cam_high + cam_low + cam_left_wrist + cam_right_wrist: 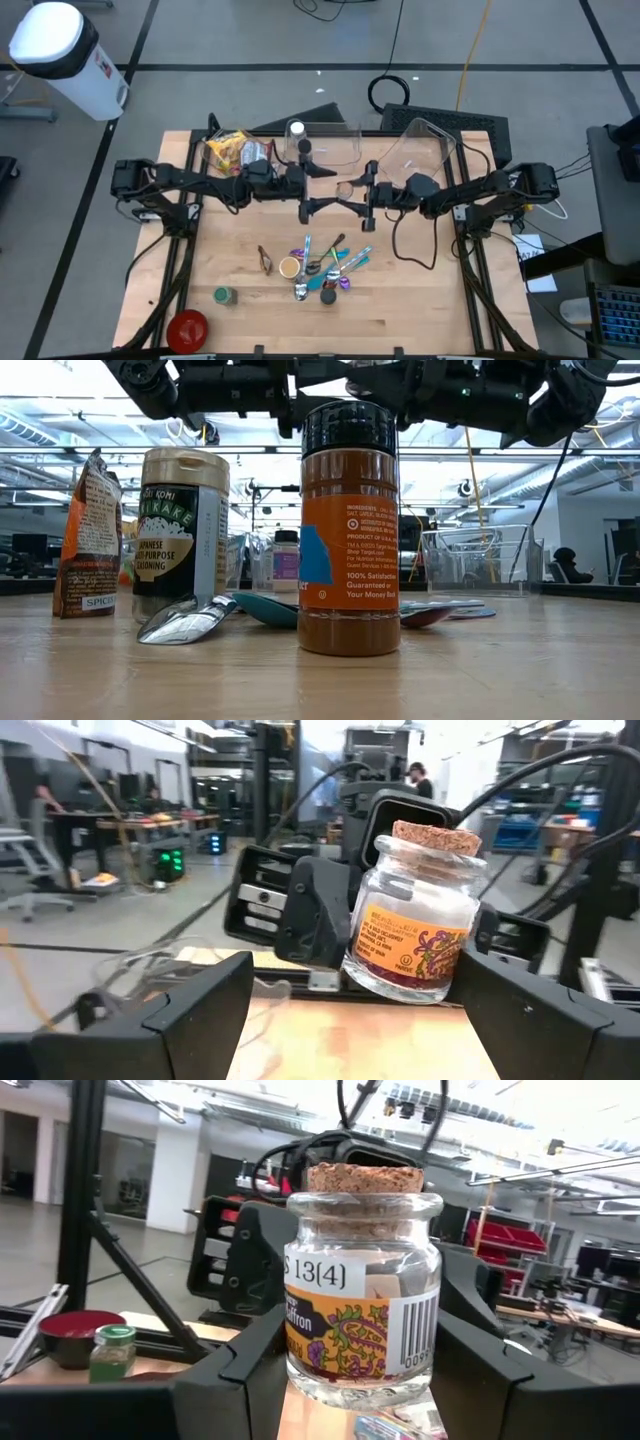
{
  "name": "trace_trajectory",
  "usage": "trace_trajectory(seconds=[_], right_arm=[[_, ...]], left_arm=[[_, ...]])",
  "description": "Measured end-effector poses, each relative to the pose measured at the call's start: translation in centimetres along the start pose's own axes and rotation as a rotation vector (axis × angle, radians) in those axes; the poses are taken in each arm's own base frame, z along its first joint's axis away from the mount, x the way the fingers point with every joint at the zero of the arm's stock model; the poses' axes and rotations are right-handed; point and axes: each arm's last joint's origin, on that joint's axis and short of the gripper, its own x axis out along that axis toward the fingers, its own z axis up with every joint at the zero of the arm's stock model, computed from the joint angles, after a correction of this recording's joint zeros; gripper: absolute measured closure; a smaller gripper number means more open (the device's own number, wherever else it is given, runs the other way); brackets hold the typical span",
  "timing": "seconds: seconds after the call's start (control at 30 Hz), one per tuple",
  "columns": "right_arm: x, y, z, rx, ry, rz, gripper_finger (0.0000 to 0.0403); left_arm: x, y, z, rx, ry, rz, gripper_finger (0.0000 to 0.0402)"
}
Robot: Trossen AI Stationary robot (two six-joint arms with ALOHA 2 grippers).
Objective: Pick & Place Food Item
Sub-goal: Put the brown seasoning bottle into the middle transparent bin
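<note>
A small glass jar [362, 1295] with a cork stopper stands upright, cork up, its long axis vertical, held above the middle of the worktop [420, 310]. The right pincer [360, 1370] grips it by the sides. The left pincer [345, 1020] faces it, spread wide, just beside the jar.

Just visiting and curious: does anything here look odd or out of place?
One thing: the right hand holds a small corked jar in mid-air, facing the open left hand, while the other jars and spoons stay on the table.
</note>
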Motion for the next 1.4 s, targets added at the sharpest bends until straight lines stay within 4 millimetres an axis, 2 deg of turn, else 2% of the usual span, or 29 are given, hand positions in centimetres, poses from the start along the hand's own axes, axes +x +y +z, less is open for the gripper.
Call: trace_trajectory(seconds=[0.2, 0.3, 0.43, 0.53, 0.83, 1.03, 1.4], right_arm=[[0.0, -0.1, -0.2, -0.004, 0.016, -0.004, 0.022], [0.0, 0.0, -1.1, -0.007, 0.085, 0.001, 0.0218], [0.0, -0.4, -0.3, -0.001, 0.026, -0.004, 0.0218], [0.0, -0.5, -0.9, 0.004, 0.062, -0.005, 0.0219], [0.0, -0.5, -0.6, 0.004, 0.041, -0.006, 0.0219], [0.0, -0.5, -0.6, 0.004, 0.04, -0.005, 0.0213], [0.0, -0.5, -0.5, 0.004, 0.035, -0.007, 0.0214]], left_arm=[[-0.5, -0.1, 1.1, -0.022, -0.008, 0.028, 0.005], [-0.8, -0.2, 2.2, -0.037, -0.053, 0.022, 0.005], [-0.8, -0.4, 1.9, -0.009, -0.03, 0.016, 0.005], [-0.8, -0.7, 2.2, -0.02, -0.052, 0.004, 0.005], [-0.8, -0.9, 2.0, -0.115, -0.042, -0.005, 0.005], [-0.6, -0.8, 2.0, -0.134, -0.013, 0.062, 0.0038], [-0.6, -0.7, 1.2, -0.015, 0.08, 0.103, 0.0007]])
